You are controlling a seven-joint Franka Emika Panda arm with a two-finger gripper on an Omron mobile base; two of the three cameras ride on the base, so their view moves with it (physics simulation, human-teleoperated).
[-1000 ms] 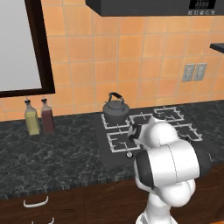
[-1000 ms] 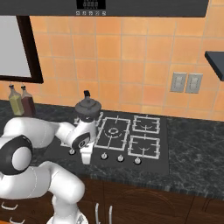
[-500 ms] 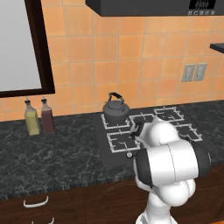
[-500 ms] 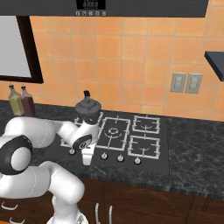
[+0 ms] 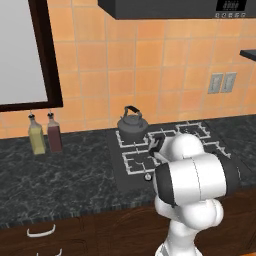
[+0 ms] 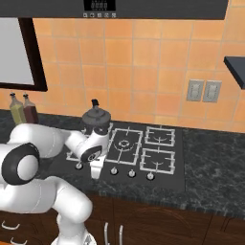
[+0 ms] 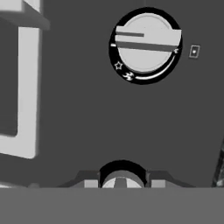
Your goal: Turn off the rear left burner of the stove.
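The stove (image 6: 167, 180) is a dark cooktop with pale wire grates and a front row of small silver knobs. A dark kettle (image 6: 97, 119) stands on the rear left burner (image 6: 108, 129), hiding most of its grate. That kettle (image 5: 132, 127) and burner (image 5: 121, 144) also show from the left. My gripper (image 6: 95, 172) points straight down onto the knob row, between the leftmost knob (image 6: 79, 166) and the third knob (image 6: 114, 171); the knob beneath it is hidden. Its tips stand apart, one on either side of that knob. A neighbouring knob (image 7: 146, 43) with a raised bar shows beyond.
Two bottles (image 5: 44, 134) stand on the speckled black counter (image 5: 65, 175) to the left. The large centre grate with a white double ring (image 6: 125, 142) lies just right of my hand. A range hood (image 6: 143, 7) hangs above, and wall outlets (image 6: 203, 91) sit at the right.
The hand has edged a little to the right along the knob row and stays low on the cooktop. The kettle and bottles have not moved.
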